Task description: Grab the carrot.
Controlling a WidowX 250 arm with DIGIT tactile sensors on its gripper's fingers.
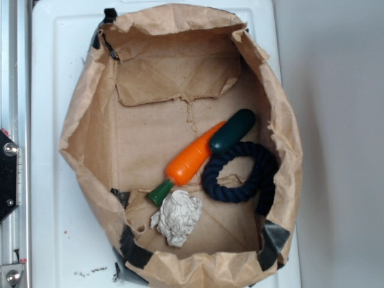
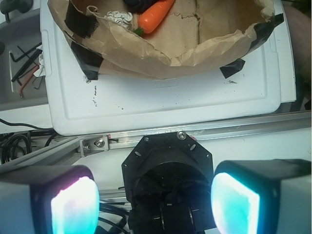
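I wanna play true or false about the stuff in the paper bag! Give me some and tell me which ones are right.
1. The carrot lies inside the brown paper bag. True.
2. The gripper is holding the carrot. False: it is open and empty, far outside the bag.
3. The navy rope ring lies beside the carrot. True.
4. The crumpled paper ball sits on top of the dark green toy. False: the ball lies near the carrot's green stem, and the green toy is at the carrot's other end.
5. The carrot is blue. False: it is orange.

Carrot (image 2: 152, 16) tip beyond wrist frame
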